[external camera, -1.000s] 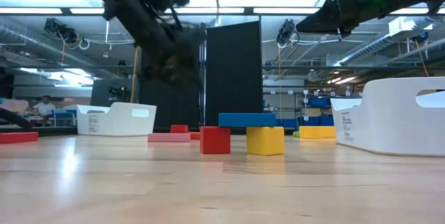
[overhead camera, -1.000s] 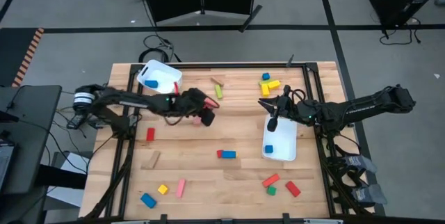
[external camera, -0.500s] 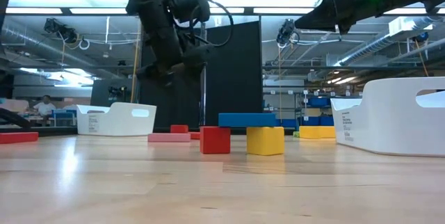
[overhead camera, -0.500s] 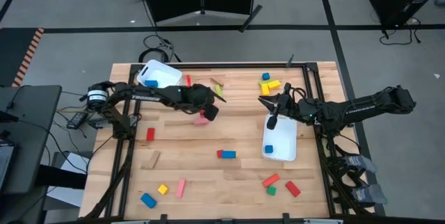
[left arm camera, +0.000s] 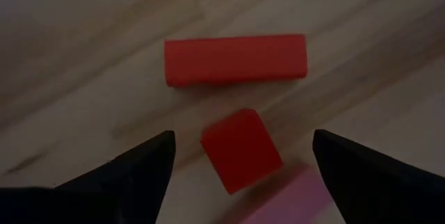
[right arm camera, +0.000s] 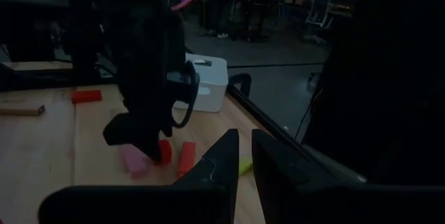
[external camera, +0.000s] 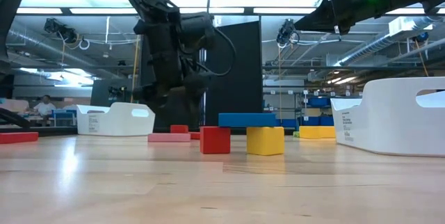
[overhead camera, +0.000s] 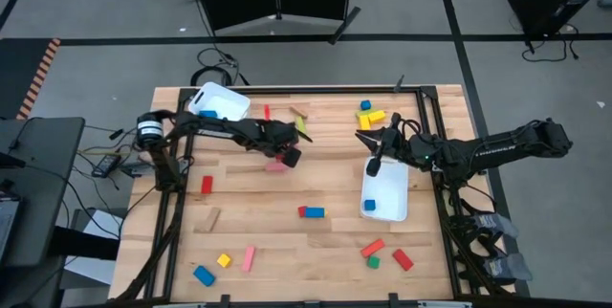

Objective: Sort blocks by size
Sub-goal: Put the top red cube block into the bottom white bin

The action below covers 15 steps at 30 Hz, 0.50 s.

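Note:
My left gripper (left arm camera: 240, 179) is open and hangs a little above the table at its middle left (overhead camera: 287, 151). Its fingers stand on either side of a small red cube (left arm camera: 241, 149) without touching it. A red bar (left arm camera: 235, 59) lies just beyond the cube, and a pink bar (left arm camera: 295, 196) lies just before it. All three rest flat on the table. My right gripper (overhead camera: 373, 165) is shut and empty, held above the far end of the right white bin (overhead camera: 392, 214), which holds a blue cube (overhead camera: 370, 205).
A second white bin (overhead camera: 229, 101) with a blue block stands at the far left. More blocks are scattered about: yellow ones (overhead camera: 371, 117) at the far right, a red and blue pair (overhead camera: 311, 212) in the middle, several near the front edge (overhead camera: 382, 253).
My left gripper has gone a little toward the table's far edge, off the pink bar, and has come down over the red cube. The blocks have not moved.

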Available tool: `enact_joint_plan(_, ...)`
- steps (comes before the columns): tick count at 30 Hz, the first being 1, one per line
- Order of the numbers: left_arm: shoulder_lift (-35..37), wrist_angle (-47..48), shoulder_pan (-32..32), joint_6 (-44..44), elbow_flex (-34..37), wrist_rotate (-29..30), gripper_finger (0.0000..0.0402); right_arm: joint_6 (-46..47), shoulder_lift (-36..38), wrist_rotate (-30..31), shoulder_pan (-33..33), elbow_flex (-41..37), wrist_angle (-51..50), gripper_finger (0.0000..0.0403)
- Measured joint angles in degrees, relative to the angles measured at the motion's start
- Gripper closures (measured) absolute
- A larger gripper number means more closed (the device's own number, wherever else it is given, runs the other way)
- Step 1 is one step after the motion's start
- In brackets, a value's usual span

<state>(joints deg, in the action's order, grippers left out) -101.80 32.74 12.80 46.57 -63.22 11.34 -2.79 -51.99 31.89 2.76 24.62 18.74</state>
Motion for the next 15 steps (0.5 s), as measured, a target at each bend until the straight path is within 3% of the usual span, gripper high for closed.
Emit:
enact_joint_plan(8, -1.83, -0.44, 0.0, 0.28, 0.04, 0.2, 0.0057, 0.02, 0.0, 0.0, -0.02, 0.0, 0.03, 0.035)
enact_joint_plan(15, -1.93, -1.6, 0.02, 0.28, 0.13, 0.92, 0.0121, 0.02, -0.02, 0.01, -0.02, 0.0, 0.07, 0.035)
